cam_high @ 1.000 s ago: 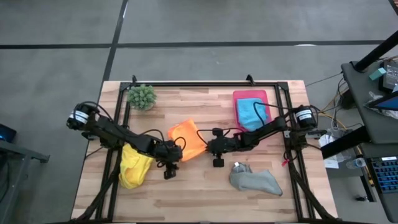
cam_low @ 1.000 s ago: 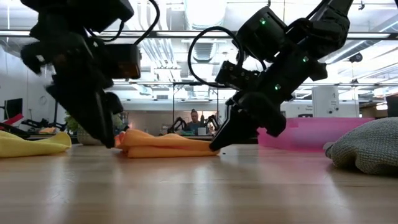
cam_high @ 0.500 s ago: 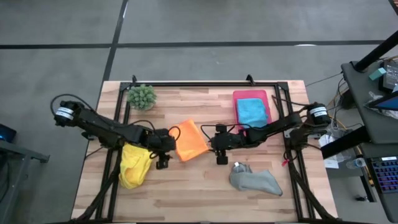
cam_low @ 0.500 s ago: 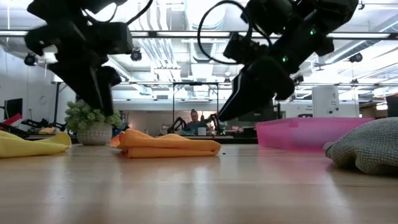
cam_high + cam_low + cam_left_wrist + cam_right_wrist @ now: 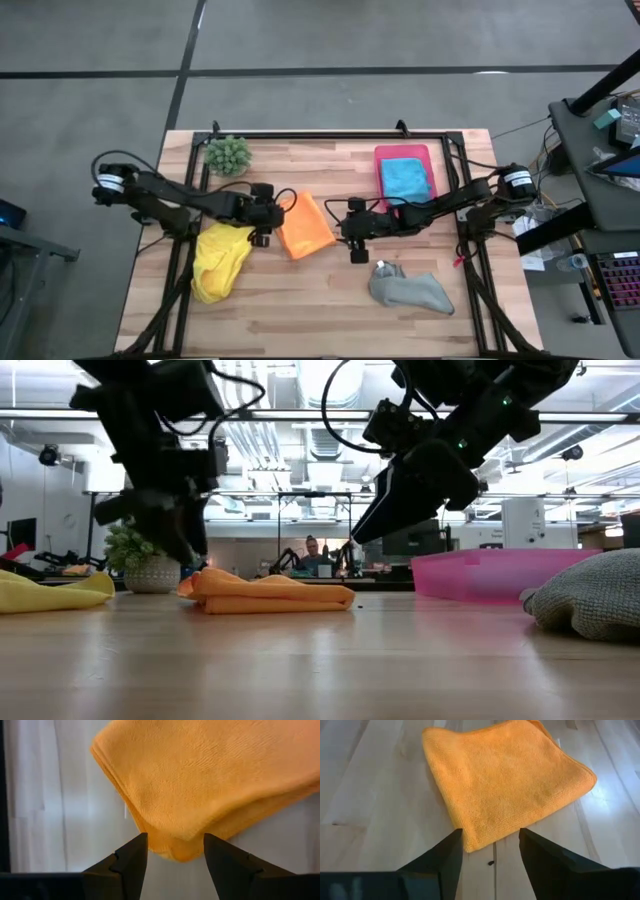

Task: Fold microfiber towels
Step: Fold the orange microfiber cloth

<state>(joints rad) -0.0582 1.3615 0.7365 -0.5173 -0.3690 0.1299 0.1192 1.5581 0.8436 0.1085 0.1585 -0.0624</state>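
Orange towel lying folded at bench centre, left gripper hovering at its 9 o'clock and right gripper at its 3 o'clock, both jaws standing wide, gripping nothing.

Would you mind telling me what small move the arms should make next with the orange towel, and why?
Probably the left gripper should go down to the orange towel's left edge and tidy the fold where it lies. The towel lies folded but not quite flat, both grippers are open, the right gripper holds nothing, and a folded blue towel is already in the pink tray.
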